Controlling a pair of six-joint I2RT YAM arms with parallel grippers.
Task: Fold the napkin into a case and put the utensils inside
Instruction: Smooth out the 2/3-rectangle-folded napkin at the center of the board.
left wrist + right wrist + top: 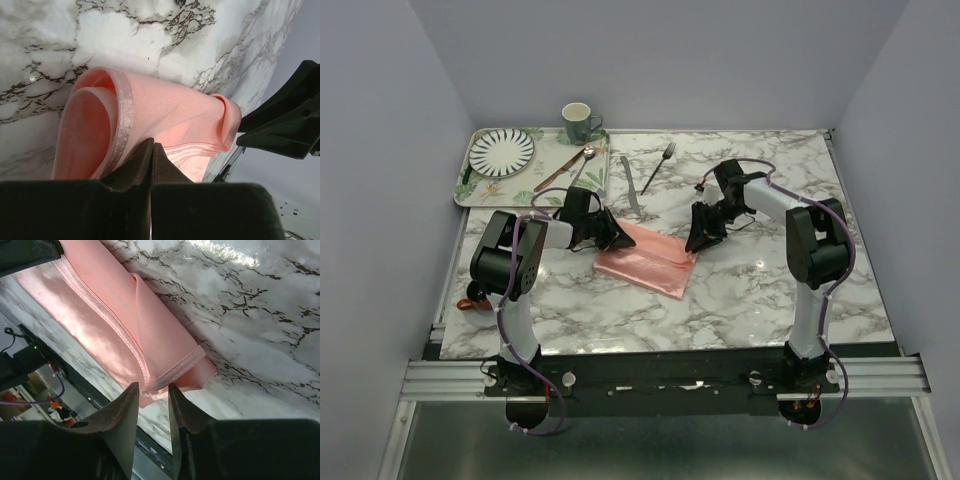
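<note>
The salmon-pink napkin (645,258) lies folded into a long band on the marble table (770,290). My left gripper (612,236) is at its left end, shut on the napkin's edge (165,120), and the cloth curls up in a loop beside the fingertips (151,146). Over the band's right corner (170,375) my right gripper (697,240) stands open. Its two fingers sit either side of the hem (152,386). Behind the napkin, the silver fork (660,166) and knife (630,186) lie on the table.
A patterned tray (480,190) at the back left carries a striped plate (501,151), a spoon (586,158) and a brown-handled utensil (555,174). A green mug (578,122) stands on the tray. Walls close in the table on three sides.
</note>
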